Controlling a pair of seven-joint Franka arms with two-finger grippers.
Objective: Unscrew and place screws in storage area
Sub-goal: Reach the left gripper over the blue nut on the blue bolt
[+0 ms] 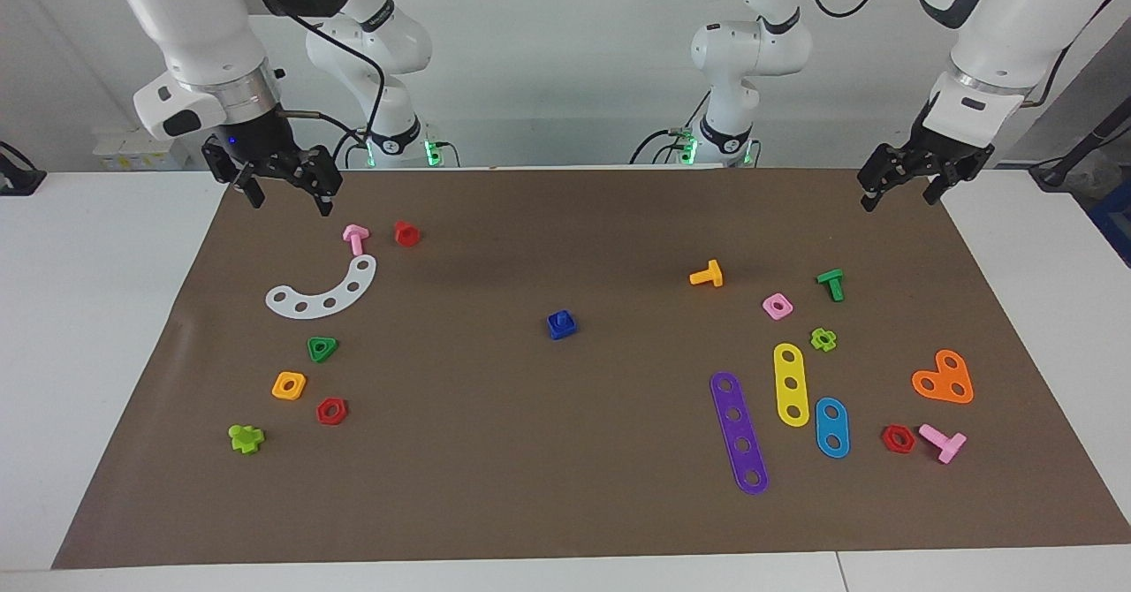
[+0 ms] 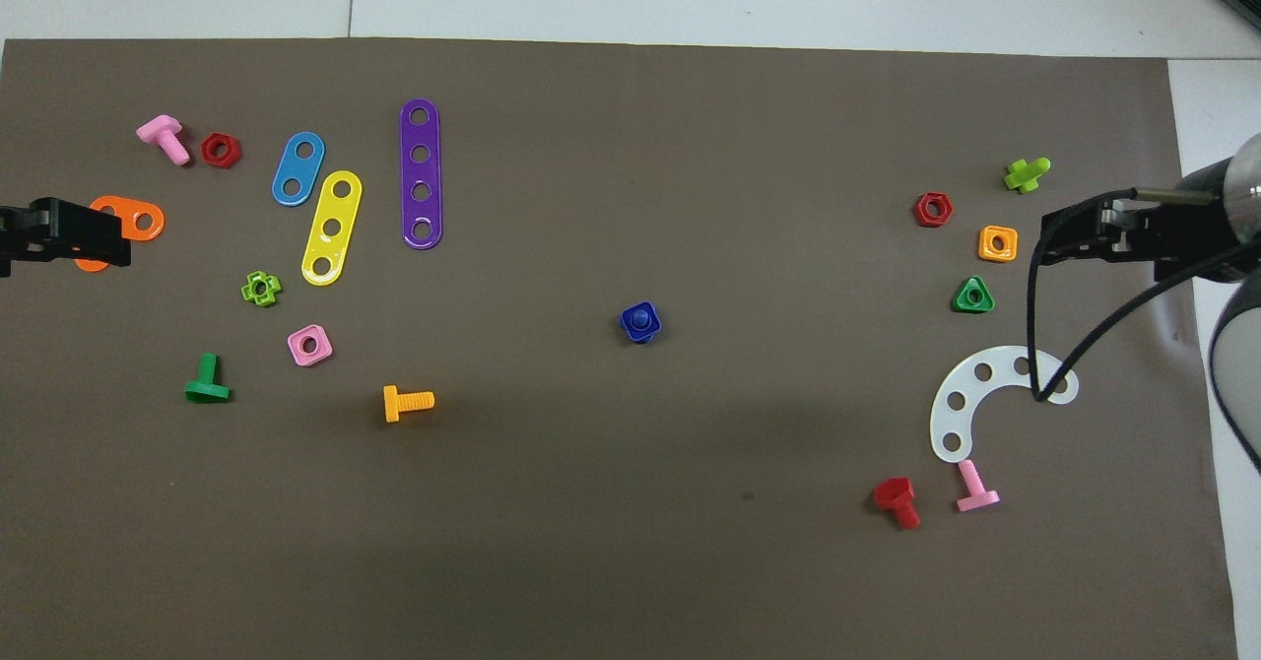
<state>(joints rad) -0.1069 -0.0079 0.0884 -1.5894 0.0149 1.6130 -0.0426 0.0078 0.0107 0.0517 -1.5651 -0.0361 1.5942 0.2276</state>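
The blue screw stands in a blue square nut at the middle of the brown mat; only its stubby end shows above the nut. The storage area is the mat at the right arm's end, around the white curved strip. My right gripper hangs open and empty over that end. My left gripper hangs open and empty over the other end of the mat. Both are well away from the blue screw.
Near the white strip lie a pink screw, a red screw, a green nut, an orange nut, a red nut and a lime screw. Purple, yellow and blue strips, an orange plate and small parts lie at the left arm's end.
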